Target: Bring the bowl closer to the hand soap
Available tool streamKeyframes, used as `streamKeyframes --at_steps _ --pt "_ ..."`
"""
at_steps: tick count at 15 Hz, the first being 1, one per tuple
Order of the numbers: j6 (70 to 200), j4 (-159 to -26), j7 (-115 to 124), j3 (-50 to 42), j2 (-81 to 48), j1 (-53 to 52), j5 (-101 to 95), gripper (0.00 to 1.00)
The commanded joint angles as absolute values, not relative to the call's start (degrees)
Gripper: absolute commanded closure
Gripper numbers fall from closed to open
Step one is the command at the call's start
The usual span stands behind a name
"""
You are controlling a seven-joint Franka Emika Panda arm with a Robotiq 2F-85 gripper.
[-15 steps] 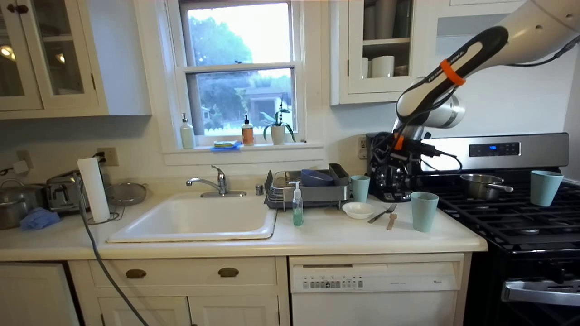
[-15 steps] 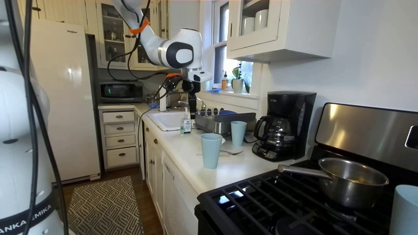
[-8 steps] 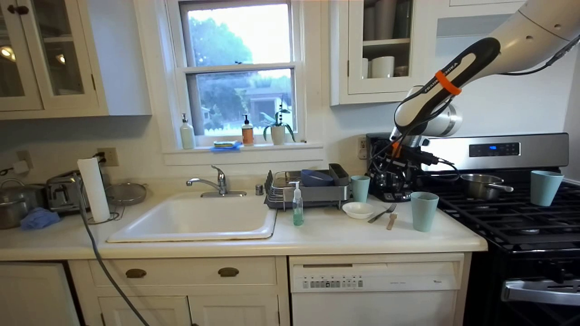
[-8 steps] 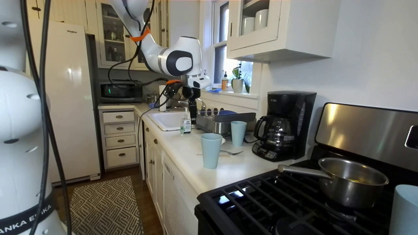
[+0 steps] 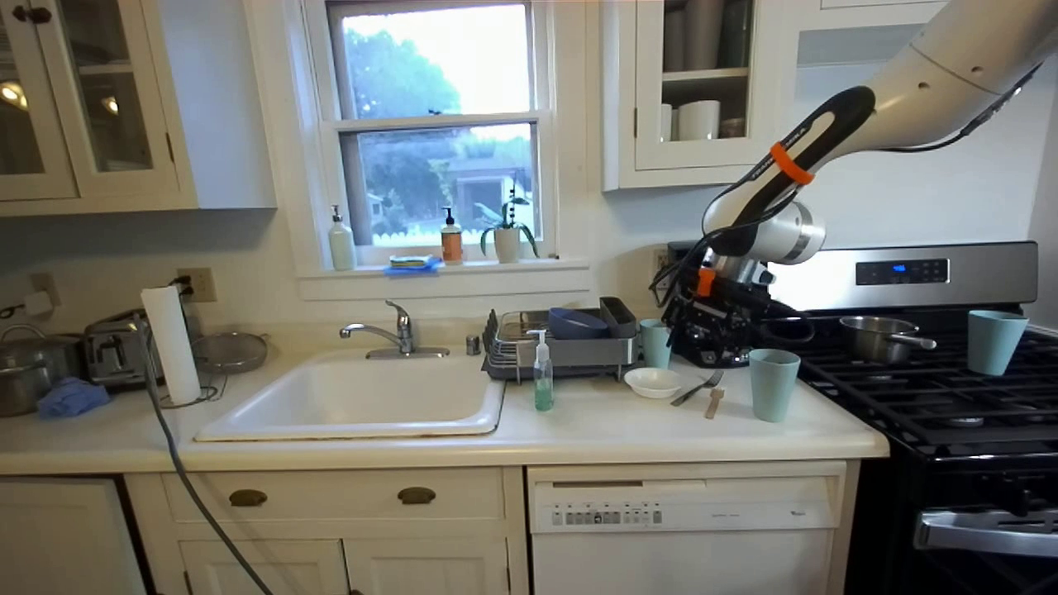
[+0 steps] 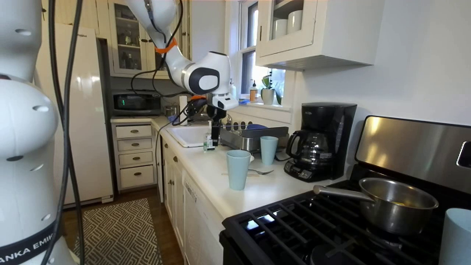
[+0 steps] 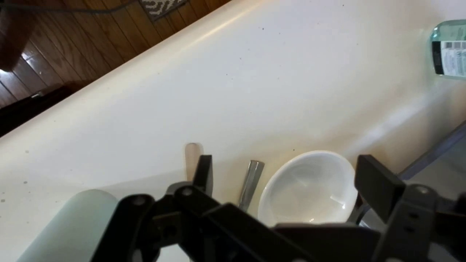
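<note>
The small white bowl [image 5: 653, 383] stands upright on the counter, right of the hand soap [image 5: 542, 382], a clear pump bottle with teal-green liquid. In an exterior view the bowl is mostly hidden behind a teal cup; the hand soap [image 6: 208, 142] is partly covered by my gripper [image 6: 216, 139]. In the wrist view my gripper [image 7: 287, 180] is open and empty. The bowl [image 7: 309, 189] shows between and below its fingers, nearer the right finger. The hand soap [image 7: 451, 51] is at the upper right edge. My gripper is above the counter, not visibly gripping the bowl.
A fork [image 5: 698, 390] and a wooden utensil [image 5: 715, 403] lie right of the bowl. Teal cups stand near it, at the front right [image 5: 774, 386] and behind [image 5: 657, 345]. The dish rack [image 5: 570, 351] and coffee maker [image 6: 318, 147] stand behind. The sink [image 5: 364, 397] is at the left.
The arm has moved lower and, in an exterior view, a little left toward the bowl. The bowl, hand soap and cups have not moved.
</note>
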State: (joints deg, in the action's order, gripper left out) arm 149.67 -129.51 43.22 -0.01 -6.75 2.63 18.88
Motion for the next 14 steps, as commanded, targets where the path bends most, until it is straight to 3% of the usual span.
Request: streamKeyframes --at_steps 1,14 --pt "153.6 -126.3 47.2 -0.1 -13.0 1.0 23.2 0.00" --pt "171.6 -119.3 45.1 6.7 -26.5 6.0 37.9 0.00"
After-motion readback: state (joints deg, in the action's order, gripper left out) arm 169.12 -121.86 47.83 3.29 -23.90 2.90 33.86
